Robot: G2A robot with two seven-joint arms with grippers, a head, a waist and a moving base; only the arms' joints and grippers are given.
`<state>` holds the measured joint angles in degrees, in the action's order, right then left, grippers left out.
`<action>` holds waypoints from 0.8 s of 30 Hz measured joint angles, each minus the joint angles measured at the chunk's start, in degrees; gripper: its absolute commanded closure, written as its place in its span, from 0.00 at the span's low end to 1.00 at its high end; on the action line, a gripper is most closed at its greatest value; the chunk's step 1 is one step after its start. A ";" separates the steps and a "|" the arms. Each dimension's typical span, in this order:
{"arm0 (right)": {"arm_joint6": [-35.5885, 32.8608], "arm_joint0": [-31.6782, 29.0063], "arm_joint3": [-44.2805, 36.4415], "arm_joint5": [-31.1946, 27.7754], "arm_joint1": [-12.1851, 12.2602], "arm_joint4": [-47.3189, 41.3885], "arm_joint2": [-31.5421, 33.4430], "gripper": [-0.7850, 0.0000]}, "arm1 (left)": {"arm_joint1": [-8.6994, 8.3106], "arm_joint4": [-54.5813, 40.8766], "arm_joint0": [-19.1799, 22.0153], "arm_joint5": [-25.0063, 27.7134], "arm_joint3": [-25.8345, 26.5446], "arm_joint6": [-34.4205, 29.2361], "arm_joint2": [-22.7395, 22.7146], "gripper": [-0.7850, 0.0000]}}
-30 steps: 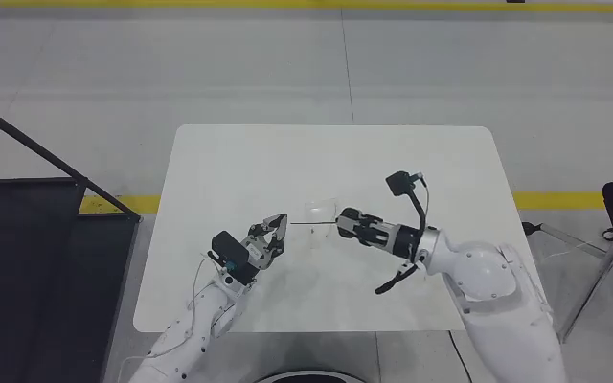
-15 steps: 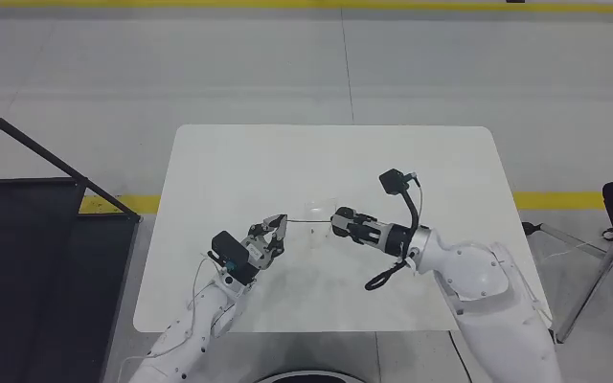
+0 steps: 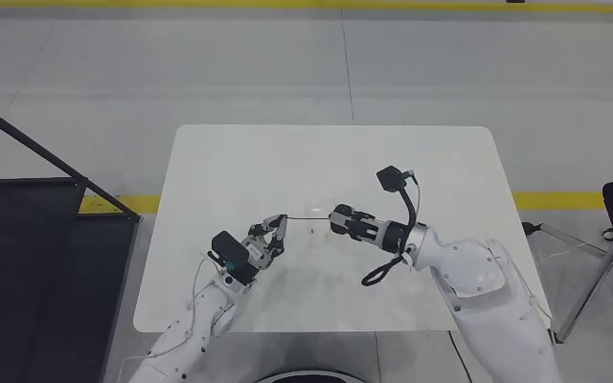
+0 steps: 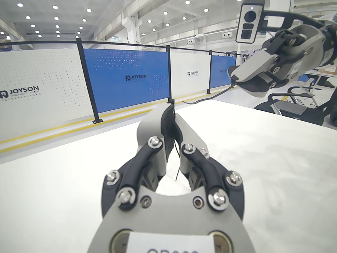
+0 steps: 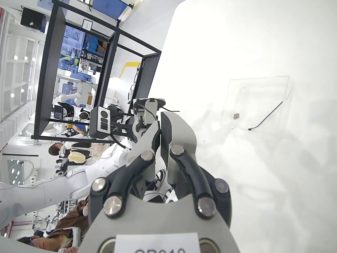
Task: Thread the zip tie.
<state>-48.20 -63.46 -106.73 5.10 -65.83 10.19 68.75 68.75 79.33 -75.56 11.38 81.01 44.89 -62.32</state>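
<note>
Left wrist view: right gripper [image 4: 235,80] sits ahead of and above left gripper [image 4: 169,114], jaws closed on the tie [image 4: 214,96]. The free tip curves down toward the left fingertips, near but not touching. Left gripper is clamped on a black head piece poking just past its fingertips, with a thin strand trailing back between the fingers. Depth is hard to judge here. It is probably two ties, one in each gripper, but I can't confirm that.

Risks from here:
- The tip is springy and curved. A small sideways offset would make it glance off the head instead of entering the slot.
- If the right gripper pushes with the tip jammed on the rim, the strap may buckle or slide in the pads.
- The head could twist in the left grip under that push, turning the slot off-line.

View differences:
- Top view gives the sideways line-up, with the tie as a thin line bridging the two grippers, but no height.
- Left wrist view gives the height gap between tip and head.
- Right wrist view adds a clear tray [image 5: 259,78] on the table [image 5: 263,27] beyond the right gripper, with a spare tie [image 5: 266,117] lying in it.
</note>
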 measured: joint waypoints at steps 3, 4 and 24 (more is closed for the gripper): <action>0.28 0.25 0.26 0.08 -0.02 -0.06 -0.26 1.00 | 0.00 0.00 0.00 0.00 0.00 0.00 0.00 1.00; 0.37 0.35 0.34 0.12 -0.03 -0.05 -0.37 1.00 | 0.00 0.00 0.00 0.00 0.00 0.00 0.00 1.00; 1.15 1.54 1.45 1.29 -0.07 -0.63 -1.47 1.00 | 0.00 0.00 0.00 0.00 0.00 0.00 0.00 1.00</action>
<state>-47.06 -61.92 -105.28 6.39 -65.90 9.56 67.28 68.75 79.33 -75.56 11.38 81.01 44.89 -62.32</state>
